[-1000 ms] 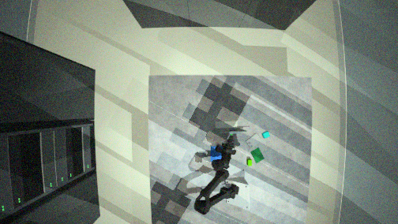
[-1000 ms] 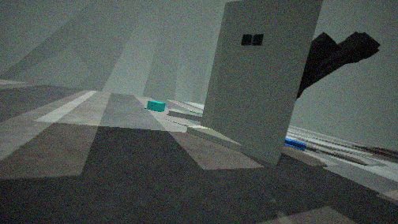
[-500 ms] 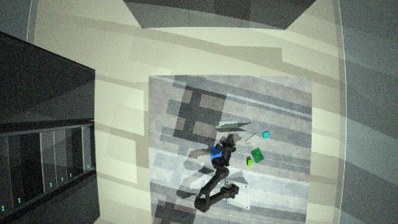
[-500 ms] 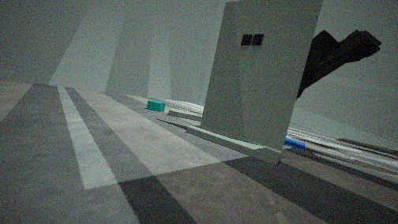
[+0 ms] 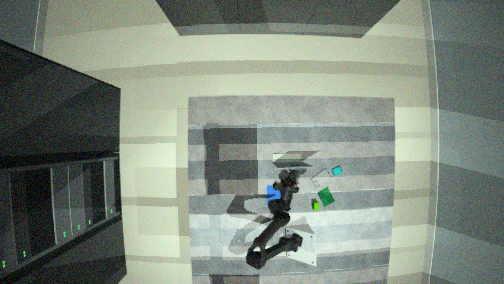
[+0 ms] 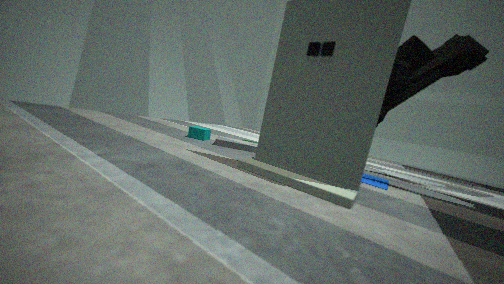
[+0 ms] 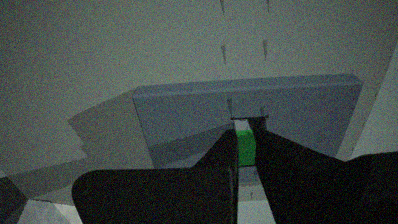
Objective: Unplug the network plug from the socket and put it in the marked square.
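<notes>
The green plug, with a pale front part, is at the opening of the blue-grey socket block on the upright grey panel. My gripper is shut on the plug, with one black finger against each side. The fingers hide parts of the plug. The tab and how deep the plug sits cannot be made out. In the top view a flat blue square lies partly under the arm, and a thin outline lies to its right. The panel hides the gripper in the exterior view.
A cyan block, a dark green patch and a lime block lie right of the arm. A white board with small dark dots is by the arm's base. The panel stands close in front of the gripper.
</notes>
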### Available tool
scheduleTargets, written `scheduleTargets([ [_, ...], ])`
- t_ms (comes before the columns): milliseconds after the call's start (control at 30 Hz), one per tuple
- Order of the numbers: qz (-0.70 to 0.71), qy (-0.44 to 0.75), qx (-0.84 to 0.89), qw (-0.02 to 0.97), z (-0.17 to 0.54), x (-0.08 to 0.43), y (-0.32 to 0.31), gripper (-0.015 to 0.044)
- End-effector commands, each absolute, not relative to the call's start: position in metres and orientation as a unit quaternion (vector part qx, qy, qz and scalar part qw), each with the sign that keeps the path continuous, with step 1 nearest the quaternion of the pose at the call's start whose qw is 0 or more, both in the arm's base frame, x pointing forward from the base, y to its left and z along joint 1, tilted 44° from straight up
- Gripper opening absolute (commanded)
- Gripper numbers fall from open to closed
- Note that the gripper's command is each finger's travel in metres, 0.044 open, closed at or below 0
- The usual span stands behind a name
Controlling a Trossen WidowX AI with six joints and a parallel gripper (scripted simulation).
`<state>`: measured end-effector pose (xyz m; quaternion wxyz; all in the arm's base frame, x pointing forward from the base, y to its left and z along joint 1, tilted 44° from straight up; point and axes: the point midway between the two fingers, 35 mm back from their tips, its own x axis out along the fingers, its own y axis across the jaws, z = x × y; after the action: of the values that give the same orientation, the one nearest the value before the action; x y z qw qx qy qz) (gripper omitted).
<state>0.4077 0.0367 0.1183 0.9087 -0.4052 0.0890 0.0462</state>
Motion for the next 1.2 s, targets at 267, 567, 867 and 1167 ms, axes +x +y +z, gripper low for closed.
scheduleTargets([
  [267, 0.046, 0.088, -0.403, 0.910, 0.119, 0.406, 0.036, 0.0000],
  [567, 0.046, 0.089, -0.403, 0.910, 0.119, 0.401, 0.035, 0.0000],
  [867, 0.046, 0.089, -0.403, 0.910, 0.118, 0.395, 0.034, 0.0000],
  [1167, 0.046, 0.089, -0.403, 0.910, 0.118, 0.390, 0.033, 0.0000],
])
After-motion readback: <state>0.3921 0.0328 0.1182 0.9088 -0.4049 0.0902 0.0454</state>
